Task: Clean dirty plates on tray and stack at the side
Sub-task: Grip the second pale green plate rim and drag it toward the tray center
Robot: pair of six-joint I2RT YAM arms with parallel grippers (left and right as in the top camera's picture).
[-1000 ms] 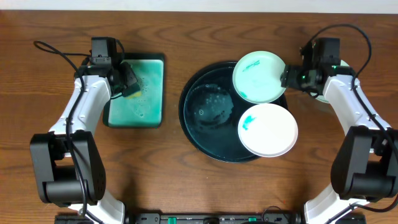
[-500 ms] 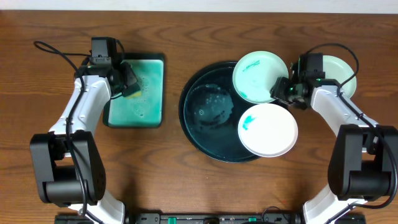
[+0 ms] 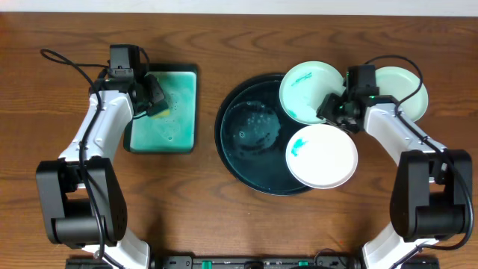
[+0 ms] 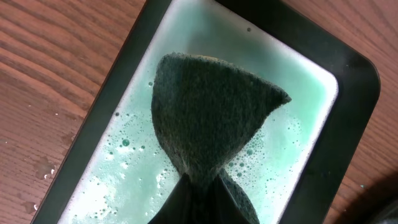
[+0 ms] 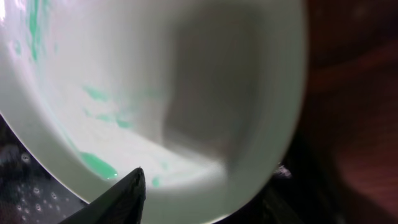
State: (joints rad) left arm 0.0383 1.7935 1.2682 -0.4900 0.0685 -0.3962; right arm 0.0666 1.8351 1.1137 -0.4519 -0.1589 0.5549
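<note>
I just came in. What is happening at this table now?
Two robot arms are washing plates. The left gripper holds a dark sponge over the small rectangular tray of soapy green liquid. The right gripper is at the right rim of the upper plate on the round black tray; whether it grips is unclear. A second plate, smeared, lies there too. A third plate sits on the table further right.
</note>
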